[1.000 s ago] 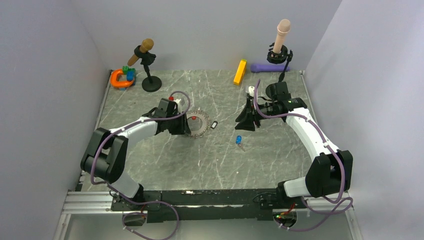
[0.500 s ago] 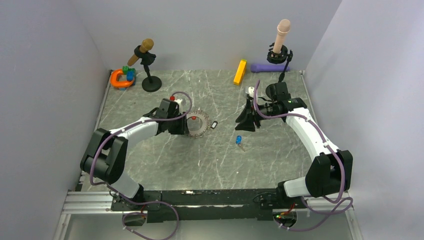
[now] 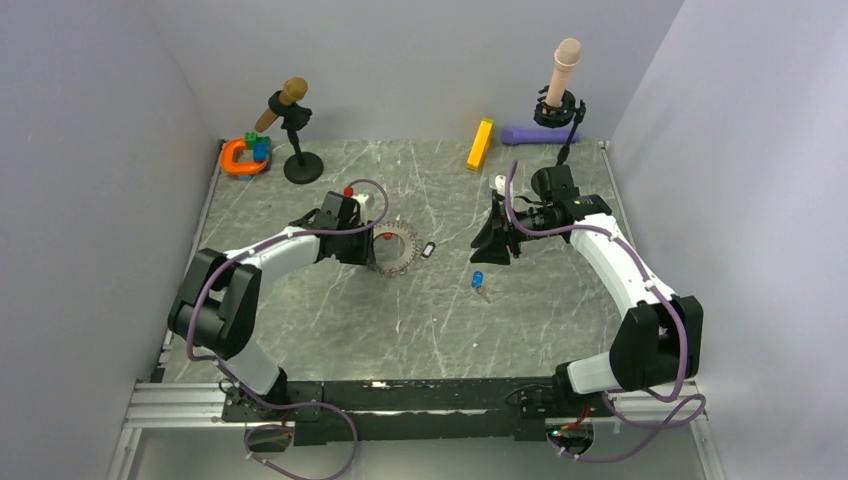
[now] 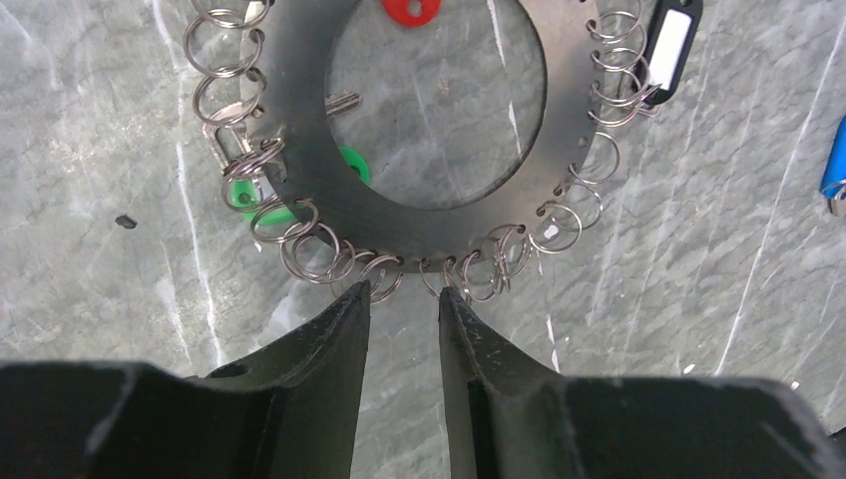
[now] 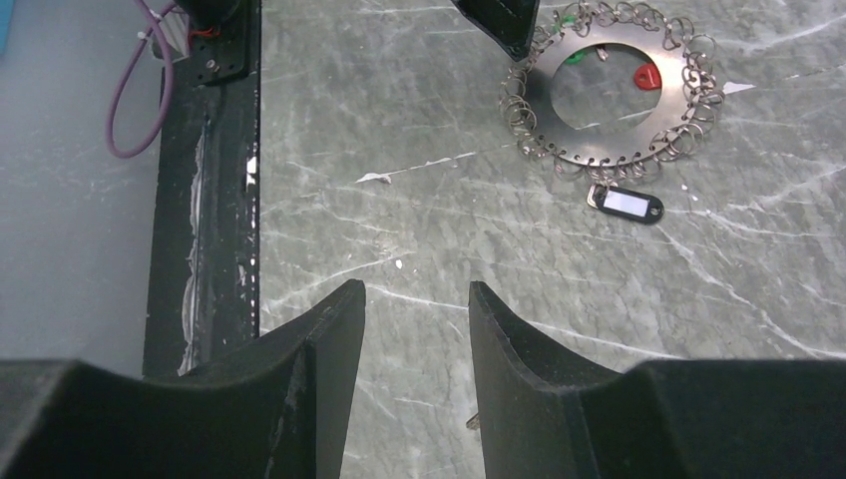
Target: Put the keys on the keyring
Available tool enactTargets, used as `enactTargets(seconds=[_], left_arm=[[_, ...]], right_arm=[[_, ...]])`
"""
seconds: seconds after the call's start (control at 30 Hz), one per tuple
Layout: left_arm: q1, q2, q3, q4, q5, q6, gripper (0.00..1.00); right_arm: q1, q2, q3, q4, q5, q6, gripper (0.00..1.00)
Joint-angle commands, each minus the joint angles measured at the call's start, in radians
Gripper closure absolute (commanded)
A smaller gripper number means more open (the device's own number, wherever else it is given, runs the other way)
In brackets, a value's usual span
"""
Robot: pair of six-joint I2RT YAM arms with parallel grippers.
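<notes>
Jaws of the left gripper (image 4: 404,294) are standing narrowly apart, clamping nothing, with the tips touching wire loops at the near rim of the keyring (image 4: 439,228). The green key (image 4: 349,163) and red key (image 4: 409,10) are lying at it, and the blue key (image 3: 478,279) is lying loose to its right. The right gripper (image 5: 417,289) is hovering with its jaws apart, empty. The left arm is probably steadying the ring; next, the blue key needs fetching.

It was a robot lab: plain grey walls (image 3: 420,60) boxed a marble-look table (image 3: 420,320), with arms (image 3: 275,250) bolted to a rail (image 3: 180,405).
</notes>
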Motion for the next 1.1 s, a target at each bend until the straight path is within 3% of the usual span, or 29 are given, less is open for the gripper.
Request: enactTargets(seconds=[0.0, 0.6, 1.07], left_arm=[[0.012, -0.001, 0.026, -0.008, 0.016, 0.025, 0.63], [0.018, 0.083, 0.018, 0.066, 0.108, -0.083, 0.67], [0.018, 0.038, 0.004, 0.073, 0.092, -0.082, 0.94]], right_arm=[[0.003, -0.003, 0.019, -0.007, -0.039, -0.028, 0.53], [0.004, 0.001, 0.028, -0.036, -0.047, -0.056, 0.53], [0.004, 0.002, 0.032, -0.055, -0.056, -0.076, 0.52]])
